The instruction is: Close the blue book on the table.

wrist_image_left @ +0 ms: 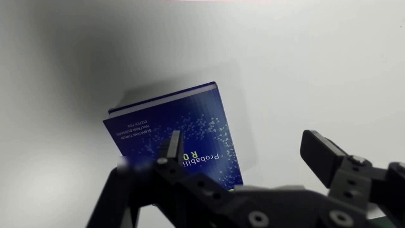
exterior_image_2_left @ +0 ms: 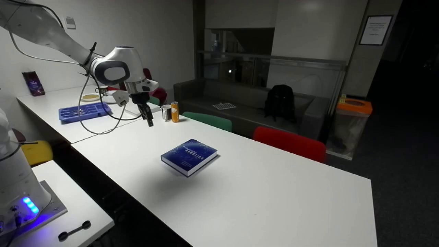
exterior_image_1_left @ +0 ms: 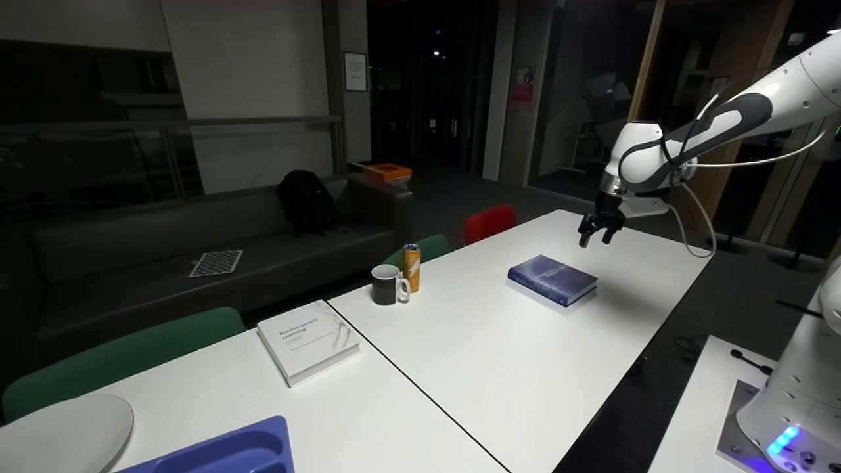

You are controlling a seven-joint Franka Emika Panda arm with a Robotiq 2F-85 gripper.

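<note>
— From the left in an exterior view: the white book [exterior_image_1_left: 307,340], its title legible only there.

— Then the mug [exterior_image_1_left: 386,285] and, just beside it, the orange can [exterior_image_1_left: 412,268]; both exterior views have those.

— Next, the blue book [exterior_image_1_left: 553,279], closed and lying on the table [exterior_image_1_left: 433,341], its spine in sight. Further right and higher hangs the gripper [exterior_image_1_left: 596,240], apart from the book.

— Is it holding anything?

— Nothing; the wrist view shows its fingers [wrist_image_left: 319,155] spread wide, one of them overlapping the cover from that angle. Only there can I read the authors' names, upside down.

— And from the left again, in an exterior view: a dark purple packet [exterior_image_2_left: 33,83], caught nowhere else, the blue tray [exterior_image_2_left: 84,112], entire, then the blue book with white page edges toward us, and the bin [exterior_image_2_left: 348,132] far right, body and orange lid both.
</note>
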